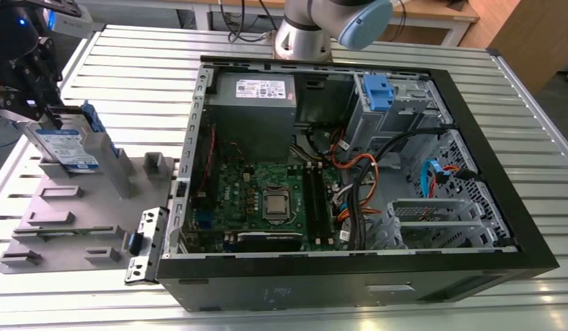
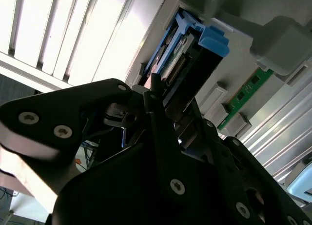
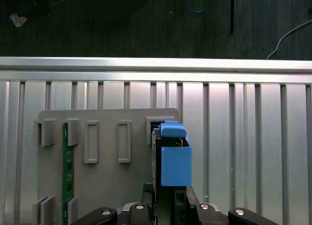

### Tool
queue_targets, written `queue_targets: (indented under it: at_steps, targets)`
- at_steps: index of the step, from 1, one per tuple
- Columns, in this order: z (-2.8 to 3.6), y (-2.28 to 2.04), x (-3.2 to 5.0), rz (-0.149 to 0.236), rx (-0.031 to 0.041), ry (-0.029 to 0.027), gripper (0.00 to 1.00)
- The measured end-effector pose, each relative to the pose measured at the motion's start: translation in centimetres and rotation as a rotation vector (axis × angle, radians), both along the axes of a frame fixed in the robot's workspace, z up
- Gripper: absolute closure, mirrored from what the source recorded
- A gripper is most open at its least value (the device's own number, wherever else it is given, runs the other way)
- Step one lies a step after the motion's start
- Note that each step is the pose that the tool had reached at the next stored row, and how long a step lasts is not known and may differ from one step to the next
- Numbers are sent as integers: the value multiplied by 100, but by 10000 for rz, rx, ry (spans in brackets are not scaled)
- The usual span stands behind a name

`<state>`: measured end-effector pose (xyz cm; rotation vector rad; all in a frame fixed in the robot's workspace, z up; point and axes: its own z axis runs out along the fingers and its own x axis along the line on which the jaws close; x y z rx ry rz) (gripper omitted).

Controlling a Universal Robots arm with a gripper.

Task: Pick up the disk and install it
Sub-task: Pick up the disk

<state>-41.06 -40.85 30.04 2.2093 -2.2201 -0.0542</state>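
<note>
Where the grey holder (image 1: 82, 227) lies on the slatted table (image 1: 137, 62), at the exterior view's left, you see the disk (image 1: 68, 146) standing on edge in one of its slots, label facing the camera, blue bracket (image 1: 91, 118) along its far edge. The gripper (image 1: 43, 103) sits right at the disk's upper end, black body above it. In the first wrist view you look down the disk's narrow edge, the bracket's blue block beside it, and the gripper straddles that edge. In the second wrist view the gripper's black links are in front, with the disk's connector edge just past them. The gripper is clamped on the disk. The disk is seated in the holder, not lifted. A green memory stick (image 3: 65, 166) stands in another slot, well apart from the disk. The open case (image 1: 358, 276) lies just beside the holder, toward the exterior view's right, board (image 1: 265, 200) face up, power supply (image 1: 254, 89) at its far end. The arm (image 1: 307, 34) rises beyond the case.
</note>
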Motion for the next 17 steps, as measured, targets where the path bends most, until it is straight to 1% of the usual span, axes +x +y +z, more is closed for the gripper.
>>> queue_targets:
  at_steps: [11,12,15,17]
  targets:
    - [0,0,8,0,0,0,65]
    - [3,0,8,1,-1,1,65]
    - [39,0,8,1,0,0,65]
    - [41,0,8,0,2,-2,65]
